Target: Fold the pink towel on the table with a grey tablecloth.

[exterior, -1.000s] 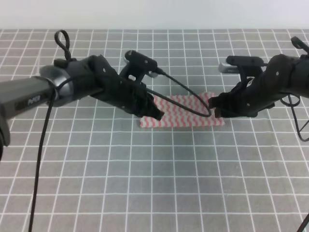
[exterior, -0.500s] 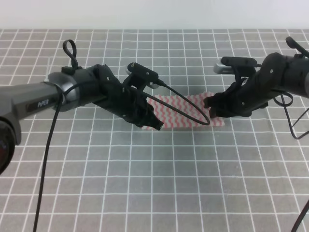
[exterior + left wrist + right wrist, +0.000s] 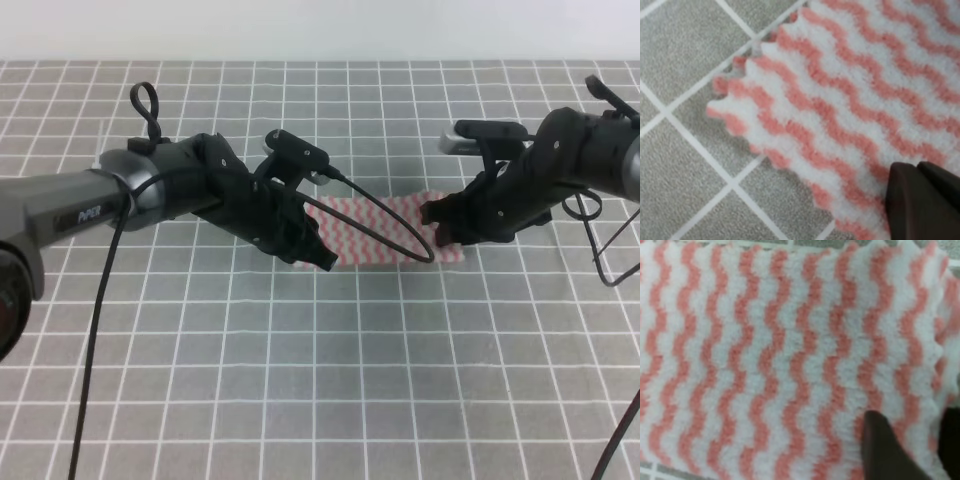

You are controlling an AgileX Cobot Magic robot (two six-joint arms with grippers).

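Almost nothing has shifted since half a second ago: your two arms sit where they were, and over the full second the towel has stayed where it was.

You have the pink towel (image 3: 385,232) lying flat on the grey tablecloth (image 3: 300,380), a little toward 1 o'clock from the table's middle, its long side running 9 to 3. Your left gripper (image 3: 318,255) is down at the towel's 9 o'clock end, at the near corner. From the left wrist view you see one dark fingertip (image 3: 920,200) pressed onto the striped cloth (image 3: 850,100), with the scalloped corner free on the grid beside it; you cannot tell from that whether the fingers are apart or closed on fabric.

Your right gripper (image 3: 445,222) is at the towel's 3 o'clock end. In the right wrist view two dark fingers (image 3: 885,445) stand apart with a strip of towel (image 3: 765,350) between them at its edge; whether they are pinching it is not clear. A black cable (image 3: 385,215) from the left wrist loops across the towel's middle.
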